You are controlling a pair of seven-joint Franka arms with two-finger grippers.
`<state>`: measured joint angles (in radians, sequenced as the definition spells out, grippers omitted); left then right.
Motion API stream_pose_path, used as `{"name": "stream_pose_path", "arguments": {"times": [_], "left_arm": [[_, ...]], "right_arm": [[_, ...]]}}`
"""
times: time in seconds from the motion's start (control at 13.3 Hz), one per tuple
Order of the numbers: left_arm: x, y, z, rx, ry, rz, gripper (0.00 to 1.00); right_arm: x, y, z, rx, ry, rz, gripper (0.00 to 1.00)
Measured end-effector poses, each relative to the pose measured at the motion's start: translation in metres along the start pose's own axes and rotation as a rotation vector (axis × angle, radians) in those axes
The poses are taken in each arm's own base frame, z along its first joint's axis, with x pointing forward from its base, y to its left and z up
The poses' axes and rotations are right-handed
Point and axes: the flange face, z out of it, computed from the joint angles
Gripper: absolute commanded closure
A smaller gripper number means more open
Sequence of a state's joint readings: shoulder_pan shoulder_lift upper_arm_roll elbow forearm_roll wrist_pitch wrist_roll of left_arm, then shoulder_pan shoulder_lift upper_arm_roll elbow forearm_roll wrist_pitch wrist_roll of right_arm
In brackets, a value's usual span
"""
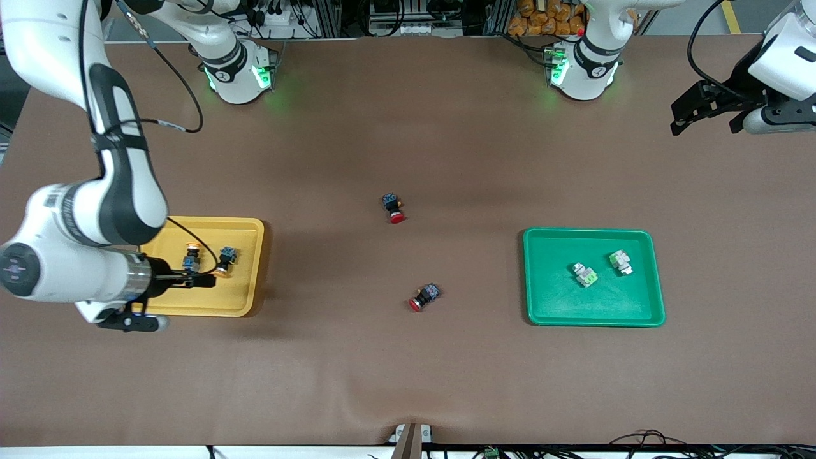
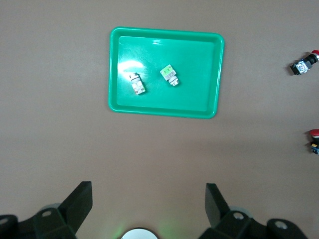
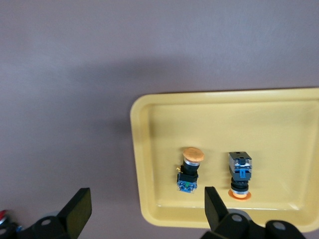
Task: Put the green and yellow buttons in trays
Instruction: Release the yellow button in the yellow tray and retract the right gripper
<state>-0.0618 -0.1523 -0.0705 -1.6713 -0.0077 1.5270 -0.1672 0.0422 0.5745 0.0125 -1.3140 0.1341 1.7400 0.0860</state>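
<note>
The yellow tray [image 1: 245, 299] lies toward the right arm's end of the table and holds two black-and-blue buttons with orange-yellow caps [image 1: 190, 255] [image 1: 225, 261]. They also show in the right wrist view [image 3: 189, 172] [image 3: 239, 174], lying on the tray [image 3: 142, 149]. My right gripper [image 1: 188, 280] [image 3: 144, 209] hangs open and empty over this tray. The green tray [image 1: 593, 320] [image 2: 164, 112] holds two whitish-grey buttons with light-green parts [image 1: 584, 275] [image 1: 620, 262] [image 2: 136, 83] [image 2: 169, 74]. My left gripper [image 1: 707, 120] [image 2: 148, 199] is open and empty, high over the left arm's end of the table.
Two black-and-blue switches with red caps lie on the brown table between the trays, one farther from the front camera [image 1: 393, 208] [image 2: 304, 63] and one nearer [image 1: 424, 297] [image 2: 314, 140]. The two arm bases stand along the table's edge farthest from the front camera.
</note>
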Motion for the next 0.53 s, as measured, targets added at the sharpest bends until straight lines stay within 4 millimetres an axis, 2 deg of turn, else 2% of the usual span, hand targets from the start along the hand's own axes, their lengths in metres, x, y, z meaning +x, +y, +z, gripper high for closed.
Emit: {"name": "stream_pose_path", "arguments": {"times": [0.23, 0.38, 0.53], "left_arm": [[0.008, -0.009, 0.004, 0.024, -0.004, -0.015, 0.0], [0.011, -0.014, 0.004, 0.031, -0.002, -0.023, 0.0], [0.012, -0.017, 0.004, 0.031, -0.002, -0.028, 0.0]], "right_arm": [[-0.012, -0.018, -0.059, 0.01, 0.035, -0.034, 0.0], [-0.039, -0.026, -0.115, 0.011, 0.066, -0.053, 0.0], [-0.065, -0.024, -0.156, -0.038, 0.092, -0.059, 0.0]]}}
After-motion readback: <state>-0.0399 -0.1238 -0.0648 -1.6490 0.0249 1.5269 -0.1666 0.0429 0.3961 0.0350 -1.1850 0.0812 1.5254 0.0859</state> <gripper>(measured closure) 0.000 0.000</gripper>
